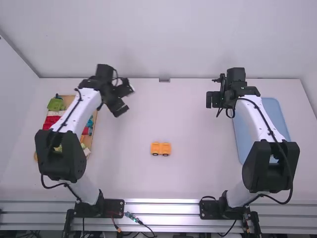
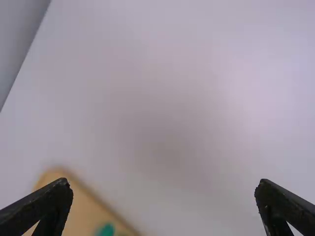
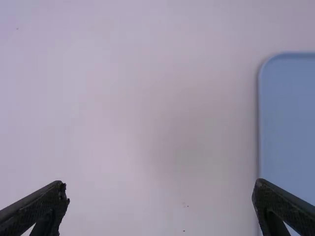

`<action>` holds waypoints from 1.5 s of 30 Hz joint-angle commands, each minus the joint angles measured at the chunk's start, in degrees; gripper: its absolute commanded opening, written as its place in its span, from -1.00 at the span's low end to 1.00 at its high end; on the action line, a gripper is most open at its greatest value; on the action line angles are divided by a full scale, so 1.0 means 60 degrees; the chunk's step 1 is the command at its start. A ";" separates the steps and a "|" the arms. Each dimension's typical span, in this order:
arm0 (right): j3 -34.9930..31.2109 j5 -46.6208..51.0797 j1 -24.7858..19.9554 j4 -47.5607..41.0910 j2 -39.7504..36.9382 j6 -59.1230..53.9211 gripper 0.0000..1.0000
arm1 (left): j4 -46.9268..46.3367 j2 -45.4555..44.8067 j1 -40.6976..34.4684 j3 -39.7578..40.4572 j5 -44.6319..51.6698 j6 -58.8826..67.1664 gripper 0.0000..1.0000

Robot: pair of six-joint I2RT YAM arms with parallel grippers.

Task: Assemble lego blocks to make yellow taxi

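With left gripper [image 2: 163, 183] and right gripper [image 3: 160, 184] open, I'm likely mid-build, next picking from the blocks [image 1: 56, 104] at left for the lower-centre car [image 1: 161, 148].

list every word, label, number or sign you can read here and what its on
There are none that can be read.
The taxi body, the tray of blocks and the blue tray show no legible text.
Any print on the black arm parts is too small to tell.
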 commanded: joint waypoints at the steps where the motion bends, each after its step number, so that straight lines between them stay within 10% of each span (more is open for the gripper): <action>1: 0.0226 0.0051 0.0007 0.0036 0.0050 0.0036 0.98 | 0.0276 -0.0221 0.1144 0.0288 -0.0350 -0.0841 0.98; 9: 0.0226 -0.0087 0.0007 0.0124 0.0050 0.0040 0.99 | 0.3558 -0.0217 0.4211 0.0176 0.0667 -0.4237 0.98; 15: 0.0226 -0.0375 0.0007 0.0168 0.0050 -0.0098 0.98 | 0.2178 -0.0217 0.5657 0.0176 0.0772 -0.8327 0.98; 20: 0.0229 -0.0382 0.0007 0.0280 0.0050 -0.0499 0.98 | -0.0176 -0.0217 0.6171 -0.0076 0.1392 -0.7650 0.98; 27: 0.0229 -0.0412 0.0007 0.0248 0.0050 -0.0692 0.99 | -0.0110 -0.0217 0.6575 -0.0888 -0.0084 -0.8058 0.98; 45: 0.0229 -0.0415 0.0004 0.0273 0.0050 -0.1341 0.99 | 0.0753 0.1036 0.8637 -0.1609 0.2415 -0.5646 0.98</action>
